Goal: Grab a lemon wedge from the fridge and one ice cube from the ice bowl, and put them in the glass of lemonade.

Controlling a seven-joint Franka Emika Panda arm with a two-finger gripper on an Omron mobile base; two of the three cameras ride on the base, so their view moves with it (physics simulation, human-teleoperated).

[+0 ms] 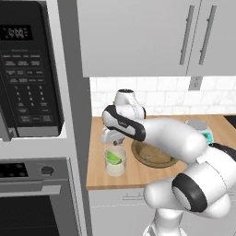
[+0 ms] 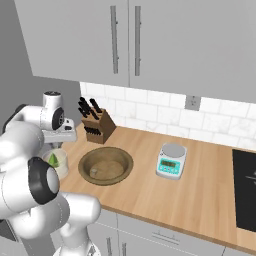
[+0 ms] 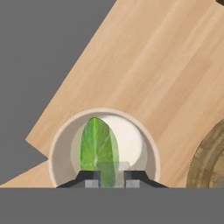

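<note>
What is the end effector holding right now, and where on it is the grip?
The end effector is shut on the small ice cube, pinching it by its sides, right above the clear glass tumbler of pale lemonade.

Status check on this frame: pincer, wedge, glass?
Pincer shut on the ice cube, right over the glass. Wedge inside the rim, already let go. Bowl beside the glass, nothing in the way.
</note>
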